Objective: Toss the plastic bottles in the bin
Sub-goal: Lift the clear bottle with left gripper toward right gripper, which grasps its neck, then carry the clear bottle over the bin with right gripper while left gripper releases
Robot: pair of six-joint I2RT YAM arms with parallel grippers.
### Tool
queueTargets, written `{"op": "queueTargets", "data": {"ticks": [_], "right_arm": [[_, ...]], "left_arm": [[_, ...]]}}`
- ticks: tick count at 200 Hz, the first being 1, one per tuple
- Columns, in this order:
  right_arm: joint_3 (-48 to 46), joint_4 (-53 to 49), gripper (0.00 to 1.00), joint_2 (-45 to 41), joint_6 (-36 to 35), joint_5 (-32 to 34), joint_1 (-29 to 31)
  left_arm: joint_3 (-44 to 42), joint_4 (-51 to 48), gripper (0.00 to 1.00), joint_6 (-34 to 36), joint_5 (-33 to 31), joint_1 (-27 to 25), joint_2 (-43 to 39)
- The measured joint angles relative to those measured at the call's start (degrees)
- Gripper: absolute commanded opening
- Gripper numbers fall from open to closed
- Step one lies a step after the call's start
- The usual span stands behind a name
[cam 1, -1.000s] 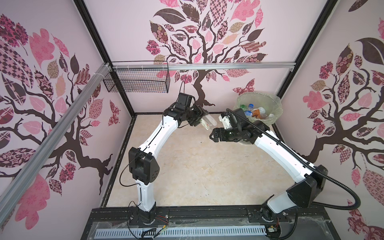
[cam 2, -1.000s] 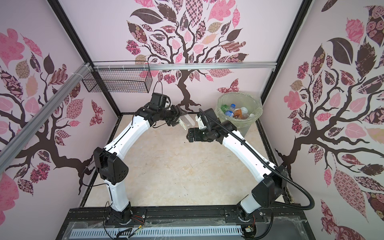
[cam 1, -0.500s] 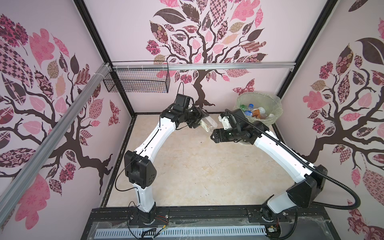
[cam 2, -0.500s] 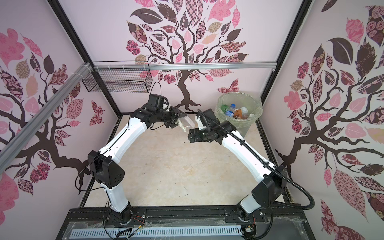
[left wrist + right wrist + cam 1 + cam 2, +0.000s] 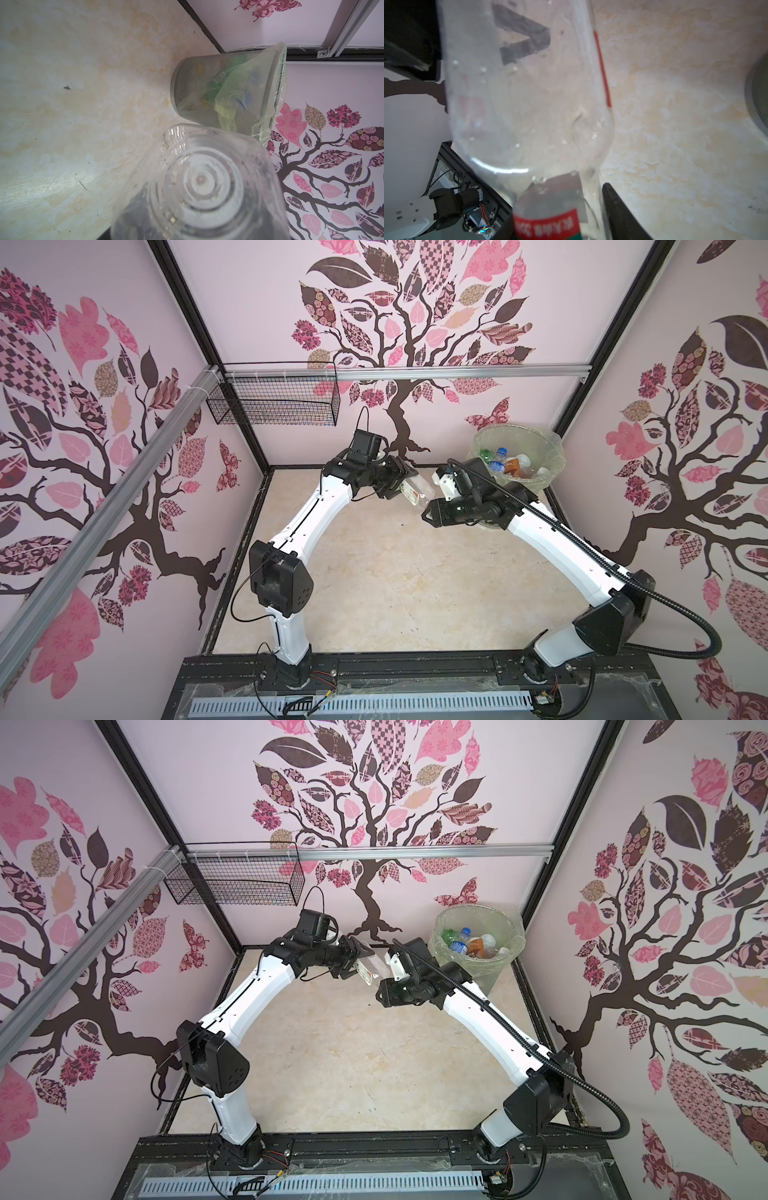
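Light, crushable clear red-labelled plastic bottle point(image 5: 417, 494): left jaws grip its base; right jaws flank the stiffer narrow end, contact unclear.

The beige marbled tabletop point(image 5: 374, 580) carried the round grey mesh bin point(image 5: 197, 83), which stood upright on it in the far right corner, close to both walls.

We see 1 black wire basket point(image 5: 274, 400) hanging above the table's point(image 5: 374, 572) far left corner. Tree decals point(image 5: 399, 323) cover the 3 walls point(image 5: 249, 302) around us.
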Motion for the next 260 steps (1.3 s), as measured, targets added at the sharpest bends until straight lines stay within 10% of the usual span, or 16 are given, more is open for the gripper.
{"op": "queueTargets", "data": {"ticks": [47, 90, 160, 260], "right_arm": [[0.0, 0.1, 0.3, -0.1, 0.1, -0.6, 0.0], [0.0, -0.2, 0.27, -0.1, 1.3, 2.2, -0.9], [4.0, -3.1, 0.25, 0.4, 1.4, 7.7, -1.6], [43.6, -13.5, 0.26, 14.9, 1.2, 17.3, -15.8]], "left_arm": [[0.1, -0.2, 0.7, -0.8, 0.3, 0.0, 0.7], [2.6, -2.1, 0.98, -1.9, 2.1, -0.1, 2.3], [5.4, -3.3, 0.98, -4.9, 2.9, 3.0, 2.2], [7.9, 3.1, 0.98, -8.2, -1.0, 5.0, -5.3]]}}
